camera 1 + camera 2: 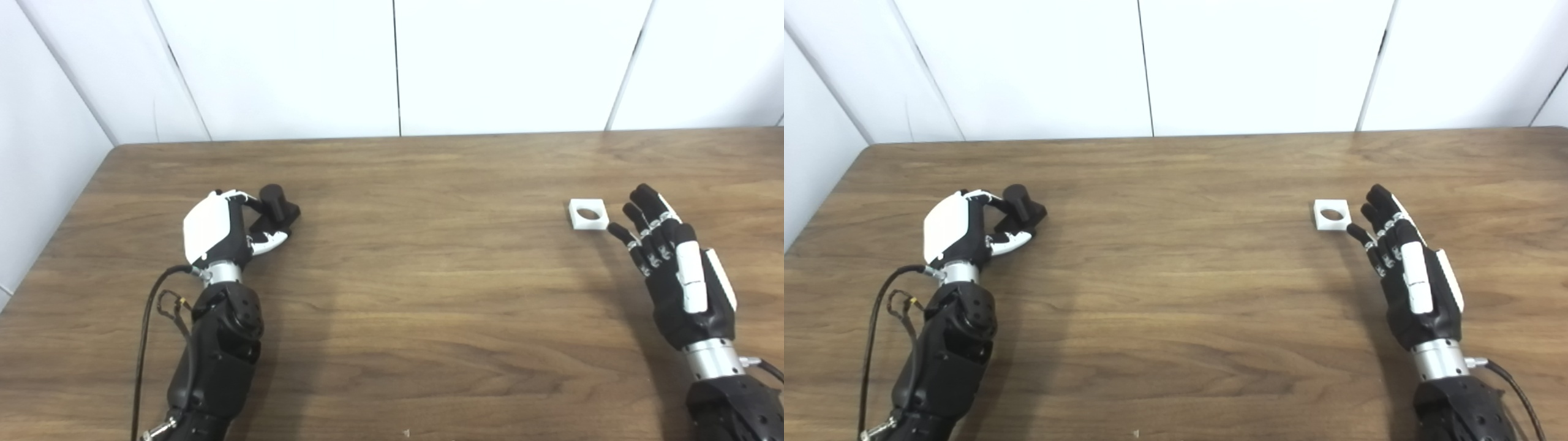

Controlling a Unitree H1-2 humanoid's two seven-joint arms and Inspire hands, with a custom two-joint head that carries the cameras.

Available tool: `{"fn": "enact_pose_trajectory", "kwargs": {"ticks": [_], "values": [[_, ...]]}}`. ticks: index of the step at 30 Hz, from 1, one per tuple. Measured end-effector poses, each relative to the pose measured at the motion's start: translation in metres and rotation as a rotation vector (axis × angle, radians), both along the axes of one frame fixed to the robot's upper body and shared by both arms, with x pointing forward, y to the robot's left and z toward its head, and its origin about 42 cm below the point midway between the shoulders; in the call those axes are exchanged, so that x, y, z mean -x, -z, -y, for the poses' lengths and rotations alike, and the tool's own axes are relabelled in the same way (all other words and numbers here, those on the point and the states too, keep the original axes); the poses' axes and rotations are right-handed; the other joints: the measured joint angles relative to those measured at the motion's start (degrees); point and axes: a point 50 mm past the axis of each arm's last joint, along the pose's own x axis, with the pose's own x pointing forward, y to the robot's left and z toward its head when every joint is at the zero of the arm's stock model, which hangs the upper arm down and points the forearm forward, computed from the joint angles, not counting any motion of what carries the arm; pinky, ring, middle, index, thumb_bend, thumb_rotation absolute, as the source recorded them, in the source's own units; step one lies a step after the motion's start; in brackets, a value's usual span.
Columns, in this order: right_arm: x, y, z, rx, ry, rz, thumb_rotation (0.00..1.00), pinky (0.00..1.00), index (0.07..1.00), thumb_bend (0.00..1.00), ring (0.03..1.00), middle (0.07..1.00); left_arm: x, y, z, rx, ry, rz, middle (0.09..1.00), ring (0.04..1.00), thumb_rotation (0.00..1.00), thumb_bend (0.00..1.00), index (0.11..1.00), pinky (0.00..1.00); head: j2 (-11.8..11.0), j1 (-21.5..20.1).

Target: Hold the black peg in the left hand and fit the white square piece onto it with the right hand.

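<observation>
1. I see my left hand (223,229) low over the wooden table (416,294), its white back facing up and to the left, the forearm coming in from the bottom edge with a black cable (144,343) looping beside it.
2. Its fingers (269,242) curl around the base of the black peg (277,207). I read this as a hold still closing on the peg, though from my head cameras I cannot tell whether the peg's base is lifted or resting on the table.
3. The peg's round stub stands roughly upright, just to the right of the left hand, at its fingertips.
4. My right hand (1405,269) is spread flat and holds nothing. Its palm is turned toward the left, its fingers extended and a little apart, pointing away from me and slightly toward the peg's side of the table.
5. Count: one black peg, one white square piece (1331,214), two hands.
6. The white square piece lies flat on the table with its round hole facing up. It sits well apart from the peg, far across the table to the peg's right.
7. The piece is just ahead and left of the right hand's fingertips (1356,231); the nearest tip is very close to its corner, but I see a thin gap, not contact.
</observation>
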Motion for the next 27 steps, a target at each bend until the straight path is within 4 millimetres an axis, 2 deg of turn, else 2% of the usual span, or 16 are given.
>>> {"fn": "enact_pose_trajectory", "kwargs": {"ticks": [4,19,27], "values": [[0.0003,-0.0004,0.0003,-0.004,0.001,0.002,0.83,0.86,0.918,0.6,0.955,0.949,0.0001,0.0002,-0.0001,0.01,-0.001,0.003,0.846,0.959,0.07,0.51,0.49,0.88,0.09,0.09],[0.001,-0.001,0.0012,-0.016,0.0,0.002,0.84,0.89,0.927,0.59,0.957,0.95,0.0019,0.0019,-0.0004,0.031,0.004,0.017,0.842,0.96,0.06,0.51,0.487,0.92,0.35,-0.09],[0.0011,-0.0008,0.0013,-0.016,-0.001,-0.001,0.83,0.89,0.923,0.59,0.964,0.955,0.0056,-0.0001,0.0028,0.042,0.019,0.013,0.839,0.948,0.07,0.51,0.491,0.86,0.53,-0.26]]}}
